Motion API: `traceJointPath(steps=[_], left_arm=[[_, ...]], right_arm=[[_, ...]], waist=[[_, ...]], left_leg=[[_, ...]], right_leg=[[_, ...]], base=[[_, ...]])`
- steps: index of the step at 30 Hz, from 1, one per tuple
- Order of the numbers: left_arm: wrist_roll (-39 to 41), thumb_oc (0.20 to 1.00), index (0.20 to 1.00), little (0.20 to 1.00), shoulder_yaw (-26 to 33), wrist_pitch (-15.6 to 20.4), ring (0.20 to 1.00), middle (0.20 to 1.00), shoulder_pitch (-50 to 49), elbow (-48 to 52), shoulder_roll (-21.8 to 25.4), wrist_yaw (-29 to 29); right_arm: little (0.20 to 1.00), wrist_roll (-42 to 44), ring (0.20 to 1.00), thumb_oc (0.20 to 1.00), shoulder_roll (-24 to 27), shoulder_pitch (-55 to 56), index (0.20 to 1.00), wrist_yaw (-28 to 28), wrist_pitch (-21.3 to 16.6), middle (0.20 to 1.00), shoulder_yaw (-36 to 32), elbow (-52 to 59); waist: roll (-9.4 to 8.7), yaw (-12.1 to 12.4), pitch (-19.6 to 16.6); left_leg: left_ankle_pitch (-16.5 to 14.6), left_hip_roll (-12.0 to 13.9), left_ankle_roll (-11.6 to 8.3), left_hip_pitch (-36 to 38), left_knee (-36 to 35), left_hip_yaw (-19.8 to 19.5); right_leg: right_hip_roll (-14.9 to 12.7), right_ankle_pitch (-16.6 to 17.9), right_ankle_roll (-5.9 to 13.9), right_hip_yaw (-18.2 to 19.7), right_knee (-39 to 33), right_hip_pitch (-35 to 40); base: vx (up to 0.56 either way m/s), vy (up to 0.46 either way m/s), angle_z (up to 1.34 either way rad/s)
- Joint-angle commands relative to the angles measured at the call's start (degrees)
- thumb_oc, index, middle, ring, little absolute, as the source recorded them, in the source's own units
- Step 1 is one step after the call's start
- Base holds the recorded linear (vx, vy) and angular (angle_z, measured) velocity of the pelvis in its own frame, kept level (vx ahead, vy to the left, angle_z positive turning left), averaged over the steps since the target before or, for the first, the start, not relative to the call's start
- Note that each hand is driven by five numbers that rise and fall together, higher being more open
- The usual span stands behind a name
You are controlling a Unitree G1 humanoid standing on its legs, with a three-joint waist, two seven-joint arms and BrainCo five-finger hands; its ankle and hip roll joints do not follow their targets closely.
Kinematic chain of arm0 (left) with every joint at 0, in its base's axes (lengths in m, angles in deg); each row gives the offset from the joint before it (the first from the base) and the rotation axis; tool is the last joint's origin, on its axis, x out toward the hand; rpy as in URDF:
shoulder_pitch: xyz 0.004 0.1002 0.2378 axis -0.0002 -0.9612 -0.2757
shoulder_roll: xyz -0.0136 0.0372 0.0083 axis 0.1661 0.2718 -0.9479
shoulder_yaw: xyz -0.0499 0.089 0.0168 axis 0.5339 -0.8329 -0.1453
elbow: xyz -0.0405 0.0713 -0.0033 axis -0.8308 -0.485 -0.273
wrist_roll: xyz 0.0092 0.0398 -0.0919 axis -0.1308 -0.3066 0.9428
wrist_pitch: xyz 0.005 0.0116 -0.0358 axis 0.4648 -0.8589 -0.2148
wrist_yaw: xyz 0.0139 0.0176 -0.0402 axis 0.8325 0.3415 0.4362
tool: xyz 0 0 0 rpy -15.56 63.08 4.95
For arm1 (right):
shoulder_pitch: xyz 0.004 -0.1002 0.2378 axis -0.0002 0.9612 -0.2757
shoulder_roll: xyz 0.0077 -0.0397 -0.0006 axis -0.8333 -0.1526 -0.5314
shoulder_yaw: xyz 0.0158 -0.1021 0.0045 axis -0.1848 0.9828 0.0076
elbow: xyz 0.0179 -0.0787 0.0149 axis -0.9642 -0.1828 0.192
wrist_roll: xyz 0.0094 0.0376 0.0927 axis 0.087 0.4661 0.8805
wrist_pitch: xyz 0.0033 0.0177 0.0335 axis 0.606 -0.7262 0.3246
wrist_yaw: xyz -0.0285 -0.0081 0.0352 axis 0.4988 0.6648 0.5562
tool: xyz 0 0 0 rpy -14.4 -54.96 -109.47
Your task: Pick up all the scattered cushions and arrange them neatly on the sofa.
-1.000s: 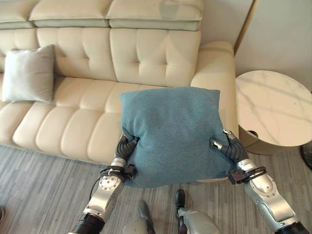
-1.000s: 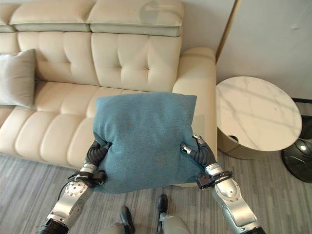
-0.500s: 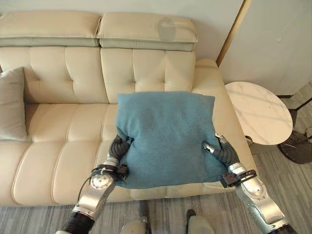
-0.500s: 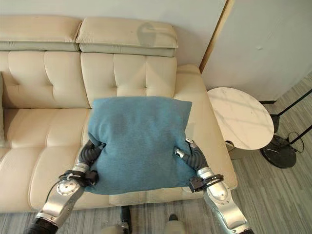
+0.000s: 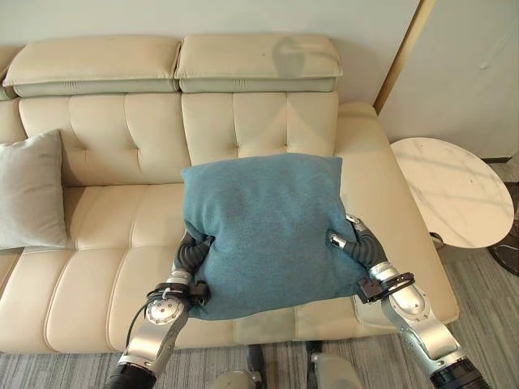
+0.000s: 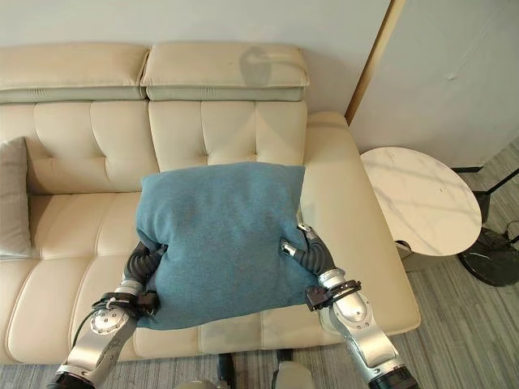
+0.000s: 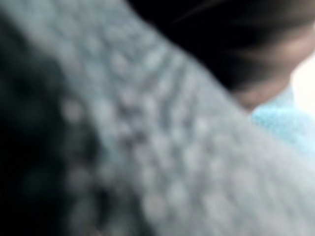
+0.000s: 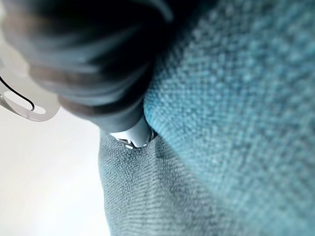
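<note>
At the far left of the cream leather sofa [image 5: 105,211], a grey cushion [image 5: 32,190] leans upright against the tufted backrest, well apart from everything else. Moving right, the left hand [image 5: 193,255] is pressed into the left edge of a blue-teal cushion [image 5: 268,231]; its dark ribbed cover shows, but the fingers are buried in the fabric, so whether they curl or lie straight cannot be told. The left wrist view gives just blurred weave up close. The blue-teal cushion itself is carried between both hands, above the sofa's right seat, its upper edge level with the base of the backrest and its lower edge over the front lip of the seat. On its right side the right hand [image 5: 350,241] pushes into the fabric, denting it; a silver part of the hand shows against the cloth in the right wrist view, yet the fingers beyond are hidden and their state cannot be told. Past the sofa's right armrest [image 5: 389,194] stands a round marble-topped side table [image 5: 454,198] on grey wood-look floor [image 5: 486,300].
</note>
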Motion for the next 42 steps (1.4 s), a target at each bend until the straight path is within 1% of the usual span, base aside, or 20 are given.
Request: traceJointPath(steps=[1, 4, 5, 6, 8, 9, 10, 14, 15, 19, 20, 21, 22, 23, 28, 29, 32, 35, 39, 42], left_arm=[[-4.2, 0.2, 0.2, 0.2, -3.8, 7.5, 0.2, 0.2, 9.7, 3.3, -2.0, 0.2], [-5.7, 0.2, 0.2, 0.2, -5.2, 8.2, 0.2, 0.2, 17.0, 0.4, -2.1, 5.0], [-6.4, 0.2, 0.2, 0.2, -6.4, 9.0, 0.2, 0.2, 24.6, -3.2, -1.7, 8.8], [-6.4, 0.2, 0.2, 0.2, -6.4, 9.0, 0.2, 0.2, 24.7, -3.3, -1.7, 8.8], [-6.8, 0.2, 0.2, 0.2, -8.2, 9.7, 0.2, 0.2, 34.1, -8.1, -1.1, 13.1], [-6.5, 0.2, 0.2, 0.2, -9.8, 10.5, 0.2, 0.2, 45.5, -14.0, -0.6, 17.3], [-6.5, 0.2, 0.2, 0.2, -9.8, 10.6, 0.2, 0.2, 45.8, -14.2, -0.5, 17.3], [-6.6, 0.2, 0.2, 0.2, -11.6, 10.7, 0.2, 0.2, 67.5, -24.9, -0.3, 23.5], [-6.6, 0.2, 0.2, 0.2, -12.6, 10.2, 0.2, 0.2, 76.4, -29.3, -0.7, 24.5], [-3.6, 0.2, 0.2, 0.2, -15.2, 9.9, 0.2, 0.2, 88.0, -38.8, -0.5, 23.3], [-2.6, 0.2, 0.2, 0.2, -15.9, 9.8, 0.2, 0.2, 91.4, -41.9, 0.0, 22.6], [-1.4, 0.2, 0.2, 0.2, -16.7, 9.1, 0.2, 0.2, 93.3, -44.6, 0.1, 21.4], [-1.1, 0.391, 0.391, 0.391, -16.8, 9.2, 0.391, 0.391, 93.9, -45.1, 0.1, 21.1], [2.8, 1.0, 1.0, 1.0, -18.9, 7.8, 1.0, 1.0, 98.5, -52.6, 1.0, 17.6], [3.2, 1.0, 1.0, 1.0, -21.5, 5.3, 1.0, 1.0, 101.1, -59.1, 4.8, 13.6], [3.3, 1.0, 1.0, 1.0, -21.6, 4.1, 1.0, 1.0, 99.7, -61.3, 7.1, 11.5], [3.7, 1.0, 1.0, 1.0, -21.1, 3.1, 1.0, 1.0, 97.4, -63.0, 10.0, 9.9], [4.7, 1.0, 1.0, 1.0, -19.2, 3.2, 1.0, 1.0, 92.2, -61.8, 12.5, 9.5], [4.4, 1.0, 1.0, 1.0, -17.2, 4.2, 1.0, 1.0, 86.6, -59.1, 12.7, 9.8], [3.0, 1.0, 1.0, 1.0, -14.5, 5.4, 1.0, 1.0, 80.2, -51.9, 14.5, 11.4]], right_arm=[[0.2, -3.6, 0.2, 0.2, -4.2, -10.3, 0.2, -2.3, -5.6, 0.2, 3.7, 3.3], [0.2, -6.8, 0.2, 0.2, -6.2, -17.9, 0.2, -7.3, -6.2, 0.2, 5.0, 0.2], [0.2, -8.0, 0.2, 0.2, -7.5, -25.5, 0.2, -11.5, -6.4, 0.2, 5.5, -3.0], [0.2, -8.0, 0.2, 0.2, -7.5, -25.7, 0.2, -11.5, -6.4, 0.2, 5.5, -3.1], [0.2, -9.7, 0.2, 0.2, -9.1, -35.4, 0.2, -15.7, -6.5, 0.2, 6.2, -7.5], [0.2, -13.6, 0.2, 0.2, -9.5, -46.8, 0.2, -20.7, -5.7, 0.2, 7.2, -13.1], [0.2, -13.6, 0.2, 0.2, -9.5, -47.1, 0.2, -20.8, -5.8, 0.2, 7.2, -13.3], [0.2, -16.0, 0.2, 0.2, -9.0, -67.6, 0.2, -30.0, -4.5, 0.2, 6.1, -27.5], [0.2, -15.2, 0.2, 0.2, -7.5, -75.2, 0.2, -32.2, -4.0, 0.2, 6.0, -33.1], [0.2, -11.0, 0.2, 0.2, -5.7, -85.9, 0.2, -32.8, -4.5, 0.2, 8.6, -41.9], [0.222, -9.1, 0.222, 0.222, -4.7, -89.6, 0.222, -32.2, -4.4, 0.222, 10.5, -45.5], [0.363, -7.7, 0.363, 0.363, -4.0, -91.5, 0.363, -31.2, -4.1, 0.363, 12.1, -47.4], [0.68, -7.5, 0.68, 0.68, -3.9, -92.1, 0.68, -31.1, -4.3, 0.68, 12.2, -47.8], [1.0, -2.2, 1.0, 1.0, -1.4, -97.2, 1.0, -28.0, -3.9, 1.0, 17.1, -55.2], [1.0, 2.8, 1.0, 1.0, 2.0, -98.4, 1.0, -22.9, -2.9, 1.0, 21.9, -60.8], [1.0, 6.6, 1.0, 1.0, 2.5, -96.1, 1.0, -20.1, -3.1, 1.0, 21.5, -60.6], [1.0, 10.0, 1.0, 1.0, 2.8, -91.3, 1.0, -19.0, -3.6, 1.0, 19.2, -59.0], [1.0, 9.6, 1.0, 1.0, 1.8, -85.2, 1.0, -18.8, -3.8, 1.0, 17.1, -55.8], [1.0, 8.4, 1.0, 1.0, 1.3, -79.4, 1.0, -19.2, -4.8, 1.0, 14.3, -52.5], [1.0, 6.8, 1.0, 1.0, 3.7, -73.7, 1.0, -19.3, -6.2, 1.0, 11.2, -45.2]], waist=[[-0.76, -0.1, -2.6], [-0.16, 0.2, -1.2], [0.41, 0.5, 0.3], [0.35, 0.6, 0.3], [0.9, 1.1, 1.8], [1.47, 1.5, 2.8], [1.45, 1.6, 2.9], [2.53, 2.9, 5.9], [3.06, 3.3, 7.0], [3.76, 3.9, 8.8], [4.03, 4.1, 9.2], [4.09, 4.3, 9.5], [4.15, 4.3, 9.7], [4.67, 4.8, 11.0], [5.17, 5.1, 12.3], [5.28, 5.1, 12.6], [5.21, 4.4, 12.8], [4.74, 3.6, 13.5], [4.08, 3.0, 14.2], [3.46, 2.7, 14.5]], left_leg=[[-6.5, 1.3, -2.69, -0.8, 4.2, -0.4], [-5.8, 1.3, -2.81, -4.3, 4.3, 0.0], [-5.2, 1.5, -3.02, -8.0, 4.8, 0.1], [-5.0, 1.5, -3.01, -8.3, 4.8, 0.1], [-4.1, 1.6, -3.29, -12.5, 5.3, 0.0], [-3.0, 1.6, -3.57, -15.9, 5.4, -0.3], [-3.0, 1.6, -3.57, -15.9, 5.5, -0.3], [-0.8, 1.9, -4.63, -20.6, 4.9, -1.1], [0.0, 1.8, -5.01, -22.3, 4.2, -1.9], [1.1, 1.9, -5.4, -25.0, 3.6, -2.9], [1.4, 1.9, -5.55, -26.0, 3.5, -3.2], [1.6, 1.9, -5.65, -26.7, 3.6, -3.4], [1.6, 1.9, -5.65, -26.9, 3.6, -3.5], [2.5, 2.0, -5.97, -29.5, 3.9, -4.4], [3.7, 2.4, -6.48, -32.9, 3.8, -5.3], [4.4, 2.5, -6.72, -34.3, 3.6, -5.4], [5.1, 2.9, -7.16, -35.4, 2.8, -5.4], [5.3, 3.3, -7.15, -36.6, 2.9, -6.0], [5.2, 3.5, -7.15, -36.7, 3.1, -6.0], [5.0, 3.7, -7.36, -35.4, 3.0, -5.8]], right_leg=[[-1.4, -7.1, 4.32, -0.9, 4.8, -1.3], [-1.6, -6.4, 4.29, -0.2, 4.8, -4.7], [-1.9, -6.1, 4.21, 0.5, 5.4, -8.5], [-1.9, -5.9, 4.19, 0.6, 5.4, -8.8], [-2.0, -5.4, 4.13, 1.1, 5.9, -12.8], [-2.0, -4.7, 4.26, 1.1, 6.0, -15.6], [-2.0, -4.7, 4.26, 1.1, 6.0, -15.7], [-2.2, -4.3, 4.71, 0.4, 6.0, -19.7], [-2.3, -4.2, 4.94, 0.2, 6.1, -21.5], [-2.6, -4.4, 5.2, -0.1, 6.8, -24.6], [-2.6, -4.5, 5.24, -0.1, 7.2, -25.8], [-2.7, -4.4, 5.3, -0.2, 7.2, -26.3], [-2.8, -4.4, 5.29, -0.3, 7.3, -26.4], [-2.8, -4.4, 5.3, -0.6, 8.1, -29.2], [-2.7, -4.6, 5.21, -0.8, 9.3, -32.8], [-2.6, -4.4, 5.19, -0.9, 10.0, -34.7], [-2.3, -4.3, 5.06, -1.0, 10.0, -36.1], [-1.8, -4.1, 5.04, -0.6, 9.9, -37.4], [-1.1, -4.0, 4.84, -0.1, 9.7, -37.3], [-0.7, -3.8, 4.76, 0.2, 8.7, -35.9]], base=[[-0.04, -0.012, -0.07], [-0.15, -0.02, -0.01], [-0.2, -0.007, -0.04], [-0.21, -0.012, -0.05], [-0.17, -0.015, -0.01], [-0.14, -0.019, 0.03], [-0.1, -0.038, 0.04], [-0.08, -0.05, 0.06], [-0.06, -0.055, 0.18], [-0.05, -0.053, 0.18], [-0.03, -0.067, -0.03], [-0.02, -0.05, 0.03], [-0.04, -0.104, 0.13], [-0.03, -0.08, 0.19], [-0.03, -0.09, 0.18], [-0.02, -0.057, 0.15], [0.0, -0.029, 0.02], [-0.01, 0.012, 0.05], [-0.02, -0.002, 0.05], [-0.04, 0.0, -0.01]])
